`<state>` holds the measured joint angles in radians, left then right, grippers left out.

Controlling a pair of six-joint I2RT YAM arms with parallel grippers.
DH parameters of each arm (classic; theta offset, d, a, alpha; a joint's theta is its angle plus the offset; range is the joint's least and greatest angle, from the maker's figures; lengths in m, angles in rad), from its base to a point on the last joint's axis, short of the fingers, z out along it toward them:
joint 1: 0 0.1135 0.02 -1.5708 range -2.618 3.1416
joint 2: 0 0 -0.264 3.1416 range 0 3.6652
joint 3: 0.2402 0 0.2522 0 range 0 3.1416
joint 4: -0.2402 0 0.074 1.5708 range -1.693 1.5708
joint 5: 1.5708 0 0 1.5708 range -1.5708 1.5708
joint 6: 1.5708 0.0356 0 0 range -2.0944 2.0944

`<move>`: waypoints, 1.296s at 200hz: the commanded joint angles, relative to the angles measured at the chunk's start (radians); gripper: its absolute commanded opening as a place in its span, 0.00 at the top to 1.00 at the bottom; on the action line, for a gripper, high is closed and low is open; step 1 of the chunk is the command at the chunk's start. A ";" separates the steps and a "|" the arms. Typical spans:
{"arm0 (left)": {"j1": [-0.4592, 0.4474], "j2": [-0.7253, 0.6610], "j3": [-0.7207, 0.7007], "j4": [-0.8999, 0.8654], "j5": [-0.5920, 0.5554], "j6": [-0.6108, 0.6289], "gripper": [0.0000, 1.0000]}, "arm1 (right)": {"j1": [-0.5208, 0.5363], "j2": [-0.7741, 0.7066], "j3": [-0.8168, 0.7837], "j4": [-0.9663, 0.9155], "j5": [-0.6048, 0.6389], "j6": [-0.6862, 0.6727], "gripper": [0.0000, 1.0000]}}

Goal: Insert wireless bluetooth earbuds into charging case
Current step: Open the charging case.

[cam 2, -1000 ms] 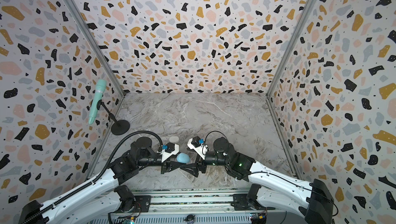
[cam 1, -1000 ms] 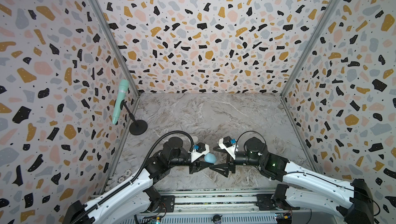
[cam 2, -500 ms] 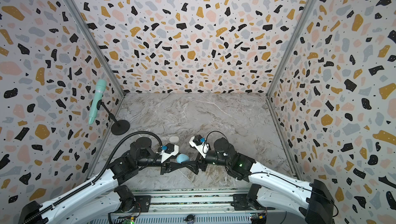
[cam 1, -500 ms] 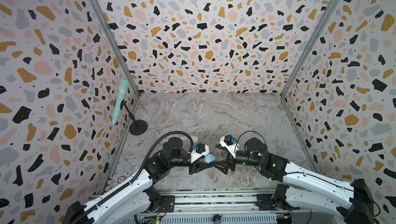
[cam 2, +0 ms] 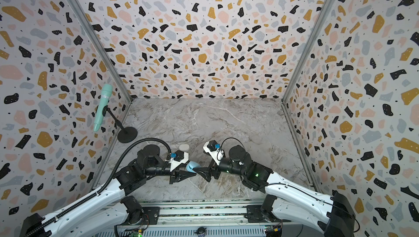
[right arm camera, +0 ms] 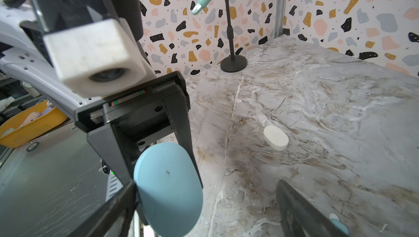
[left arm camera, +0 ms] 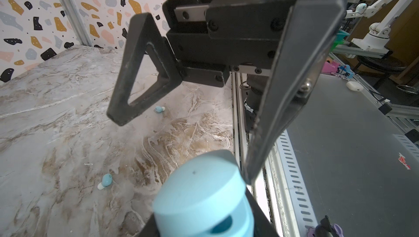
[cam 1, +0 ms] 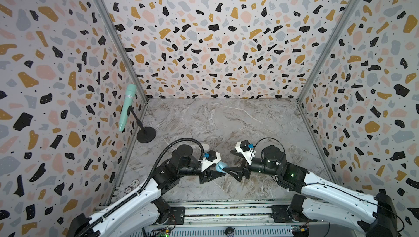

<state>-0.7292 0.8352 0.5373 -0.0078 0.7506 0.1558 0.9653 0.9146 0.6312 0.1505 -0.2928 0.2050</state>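
1. Grips the blue case (right arm camera: 167,186) in the left gripper (cam 1: 217,172), jaws pinched on its narrow sides, raised clear of the table (cam 1: 226,120); turns the broad lid face toward the other arm for access.
2. Holds the right gripper (left arm camera: 183,146) spread wide and empty, one finger (left arm camera: 283,100) laid against the case edge, the other out in free air (likely lined up to pry at the slot seen between lid and body).
3. Leaves a blue bud (left arm camera: 159,109) on the table below the right gripper and a second bud (left arm camera: 105,180) nearer the left gripper, apart from each other, both untouched; probably waits on an open case before any pick.
4. Leaves the white case (right arm camera: 276,137) flat on the table beyond the left gripper, well apart, out of the working gap.
5. Shows no white buds anywhere in view.
6. Calls for a firm left pinch during the pry; otherwise risks twisting the smooth case out of the jaws.
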 commanded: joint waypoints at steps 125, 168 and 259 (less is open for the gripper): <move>-0.003 -0.024 0.008 0.014 0.033 0.005 1.00 | -0.032 -0.008 0.051 -0.039 -0.018 0.010 0.22; -0.003 -0.030 0.008 0.012 0.029 0.008 1.00 | -0.037 -0.022 0.051 -0.053 -0.013 0.010 0.25; -0.004 -0.033 0.010 0.009 0.034 0.010 1.00 | -0.040 -0.009 0.056 -0.053 -0.071 -0.003 0.40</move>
<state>-0.7296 0.8207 0.5373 -0.0444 0.7509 0.1566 0.9314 0.9081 0.6445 0.1207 -0.3313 0.2157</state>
